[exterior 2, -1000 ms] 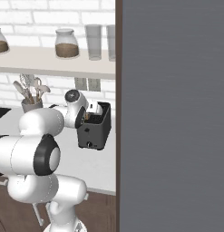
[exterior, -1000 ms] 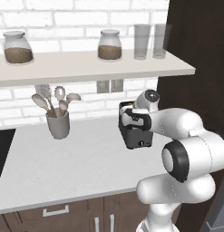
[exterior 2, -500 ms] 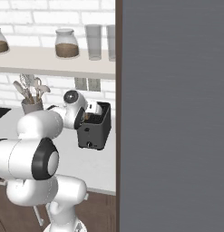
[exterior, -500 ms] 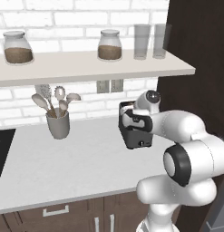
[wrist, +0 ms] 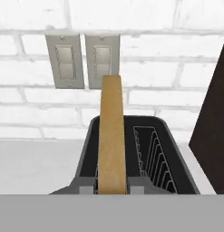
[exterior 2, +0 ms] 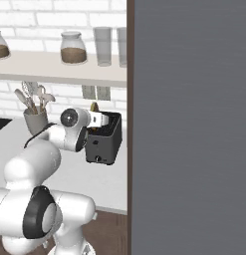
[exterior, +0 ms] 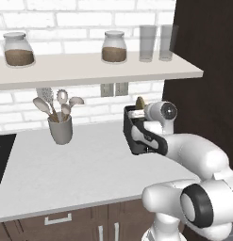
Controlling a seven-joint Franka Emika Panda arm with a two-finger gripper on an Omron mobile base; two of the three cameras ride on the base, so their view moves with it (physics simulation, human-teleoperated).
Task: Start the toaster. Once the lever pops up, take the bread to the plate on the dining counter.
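My gripper [wrist: 111, 185] is at the near end of the toaster [exterior: 137, 132], seemingly clamped on the bread [wrist: 111, 136], which stands upright in the toaster's left slot, on the counter [exterior: 89, 169].

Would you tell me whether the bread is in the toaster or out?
In: the bread stands upright in one slot of the toaster, its top edge above the rim.
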